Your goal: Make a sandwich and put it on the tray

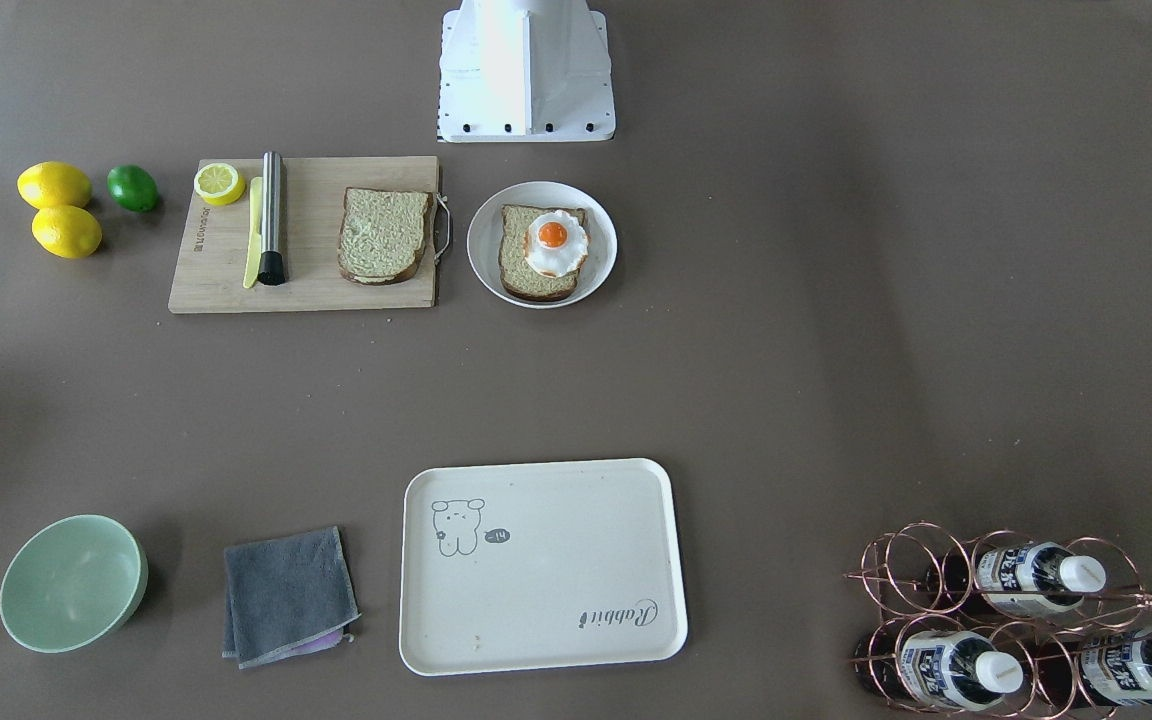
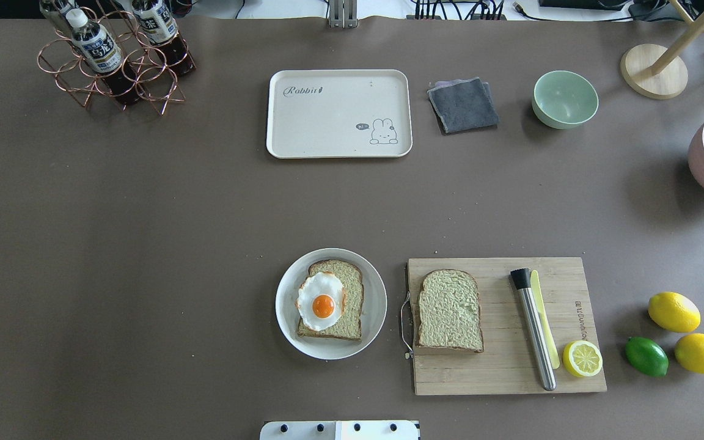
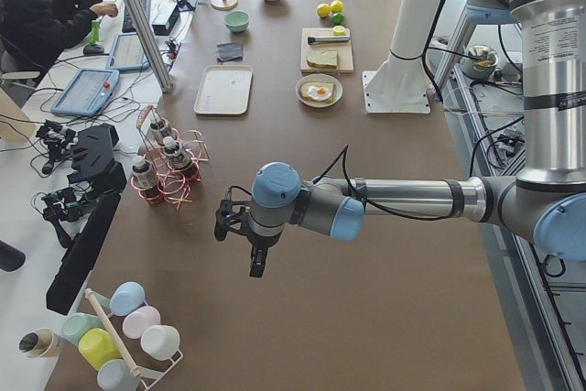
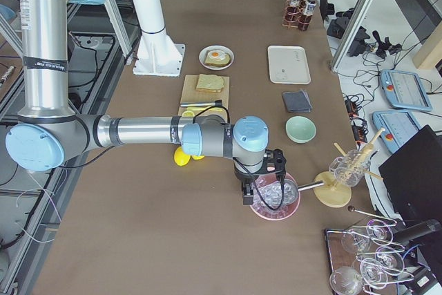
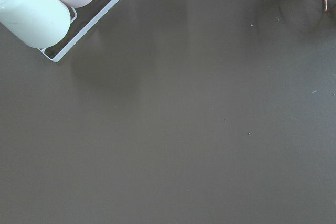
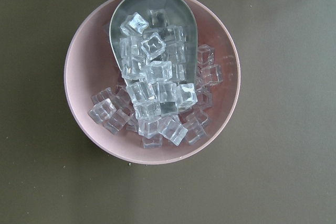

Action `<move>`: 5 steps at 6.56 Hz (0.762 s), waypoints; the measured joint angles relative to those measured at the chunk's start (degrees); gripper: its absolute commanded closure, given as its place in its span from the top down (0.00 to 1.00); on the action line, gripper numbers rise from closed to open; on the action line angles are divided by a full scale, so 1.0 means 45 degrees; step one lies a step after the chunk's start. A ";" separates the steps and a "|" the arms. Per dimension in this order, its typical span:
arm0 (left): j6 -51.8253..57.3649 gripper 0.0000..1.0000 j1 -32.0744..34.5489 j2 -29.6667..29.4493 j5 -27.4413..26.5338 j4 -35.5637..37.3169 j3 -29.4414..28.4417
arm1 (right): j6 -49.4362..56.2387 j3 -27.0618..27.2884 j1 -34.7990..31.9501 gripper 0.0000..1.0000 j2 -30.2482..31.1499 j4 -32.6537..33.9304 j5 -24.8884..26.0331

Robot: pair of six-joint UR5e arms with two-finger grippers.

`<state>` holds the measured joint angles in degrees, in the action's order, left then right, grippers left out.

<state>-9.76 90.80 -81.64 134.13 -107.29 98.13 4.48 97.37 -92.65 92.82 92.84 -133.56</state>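
One bread slice [image 1: 521, 275] lies on a round white plate [image 1: 484, 240] with the fried egg [image 1: 555, 242] on top of it. The second bread slice [image 1: 383, 235] lies on the wooden cutting board [image 1: 316, 285]. The cream tray [image 1: 541, 570] sits empty at the far side of the table; it also shows in the overhead view [image 2: 338, 113]. My left gripper [image 3: 222, 224] hovers over bare table far to the left, near the bottle rack. My right gripper [image 4: 248, 195] hovers over a pink ice bowl far to the right. I cannot tell whether either is open or shut.
A metal rod [image 1: 272, 215], a yellow knife and a lemon half [image 1: 219, 183] lie on the board. Two lemons [image 1: 54, 185] and a lime [image 1: 133, 187] sit beside it. A green bowl [image 1: 71, 583], a grey cloth [image 1: 288, 595] and a bottle rack [image 1: 1016, 620] flank the tray. The pink ice bowl [image 6: 152, 77] holds a scoop.
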 measured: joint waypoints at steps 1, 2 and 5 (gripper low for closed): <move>0.0000 0.98 -0.0001 -0.0001 0.0161 0.0003 0.0011 | 0.0000 0.0042 0.0001 1.00 -0.0008 -0.0010 -0.0004; 0.0000 0.98 -0.0008 -0.0009 0.0232 0.0002 0.0016 | -0.0004 0.0092 0.0002 1.00 -0.0027 -0.0019 -0.0005; -0.0041 0.98 -0.0068 -0.0138 0.0270 -0.0067 0.0040 | -0.0032 0.0437 0.0018 1.00 -0.0194 -0.0026 0.0002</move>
<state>-9.94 90.49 -82.26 135.35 -107.59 98.31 4.34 99.33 -92.57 91.95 92.72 -133.56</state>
